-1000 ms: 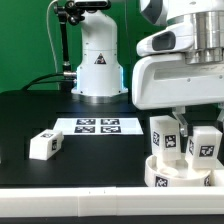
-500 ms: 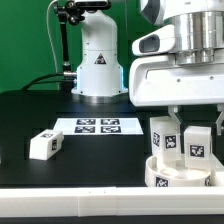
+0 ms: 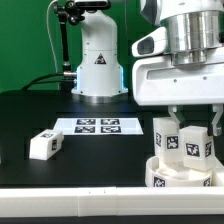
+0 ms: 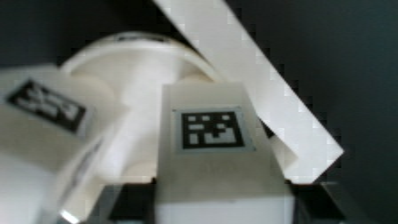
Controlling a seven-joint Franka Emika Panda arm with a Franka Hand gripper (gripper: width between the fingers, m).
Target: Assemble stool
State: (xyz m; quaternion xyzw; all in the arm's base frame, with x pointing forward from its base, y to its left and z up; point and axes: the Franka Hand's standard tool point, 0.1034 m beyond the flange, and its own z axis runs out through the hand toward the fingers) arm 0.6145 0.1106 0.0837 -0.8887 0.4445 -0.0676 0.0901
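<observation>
On the table (image 3: pixel 25 112), at the exterior view's right, the end effector (image 3: pixel 192 120) is pinching the held leg (image 4: pixel 214 135), which stands upright on the round seat (image 3: pixel 180 178) beside a second leg (image 3: pixel 164 135). A loose leg (image 3: pixel 43 145) lies well apart, near the marker board (image 3: pixel 98 126). If the held leg sits tilted or off its socket, pressing or twisting could jam it or push the seat aside

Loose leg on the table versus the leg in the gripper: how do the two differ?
The loose leg lies flat on the black table; the gripped leg stands upright on the round seat, beside another leg. The loose leg is untouched; the gripper is shut on the gripped leg. Both are white blocks bearing marker tags.
</observation>
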